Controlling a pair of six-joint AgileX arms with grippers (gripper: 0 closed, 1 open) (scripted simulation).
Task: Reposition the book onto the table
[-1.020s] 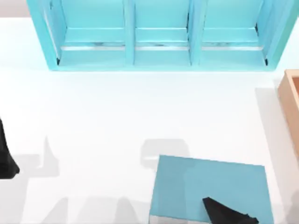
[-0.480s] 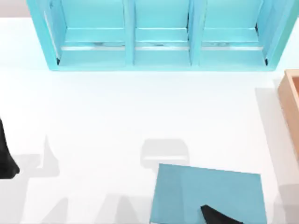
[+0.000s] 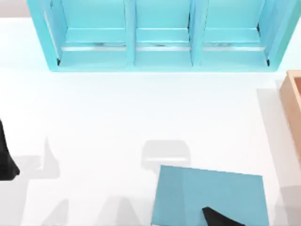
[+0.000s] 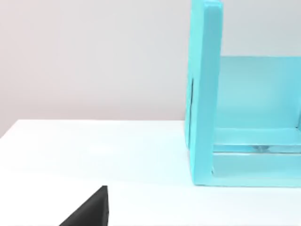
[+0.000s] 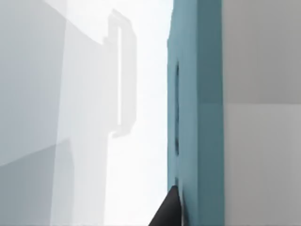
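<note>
The right gripper (image 3: pixel 221 217) is clamping the book (image 3: pixel 211 193) near the table's (image 3: pixel 117 117) front edge, below the shelf (image 3: pixel 160 37). It should be lowering it flat and slowly, then letting go. The left gripper (image 3: pixel 5 157) is parked left; I cannot tell its jaws.

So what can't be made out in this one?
- Right gripper: top view's lower edge cuts it off, so its hold on the book is unclear.
- Book's near edge: cut off by that same edge.
- Tan wooden box: cropped at the top view's right edge; contents hidden.
- Left gripper: cropped at the left edge, parked.
</note>
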